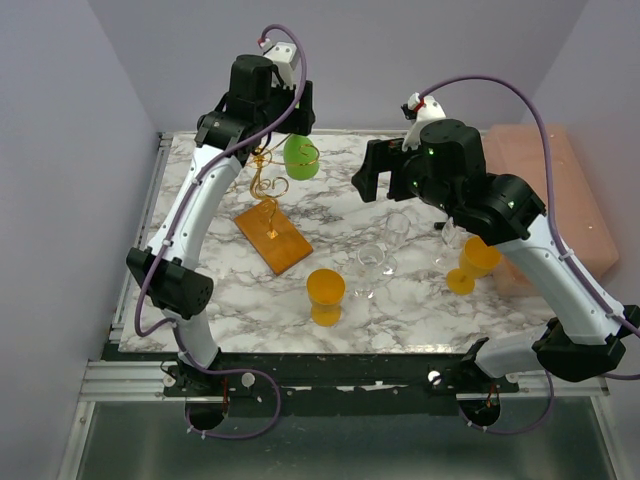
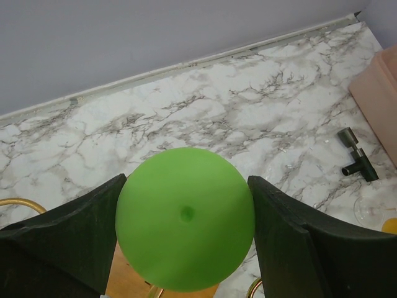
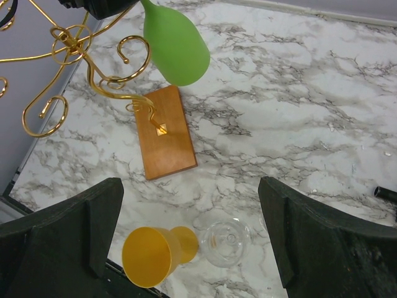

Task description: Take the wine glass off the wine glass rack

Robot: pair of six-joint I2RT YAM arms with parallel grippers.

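One green wine glass [image 1: 300,157] is hanging clamped in the left gripper [image 1: 297,140], just beside the wine glass rack [image 1: 266,190] scrolls, seen from above. At the left wrist, its fingers [image 2: 74,236] are pressing both bowl sides. At the right wrist, the right gripper [image 3: 189,186] is gaping empty over a yellow cup [image 3: 149,254].

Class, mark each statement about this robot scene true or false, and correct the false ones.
1. The left hand grips a green wine glass. True.
2. The right hand holds a clear glass. False: it is open and empty.
3. The wine glass rack has an orange-brown wooden base. True.
4. The table is plain black. False: its top is white with a marble pattern.
5. Two orange glasses are on the table. True.
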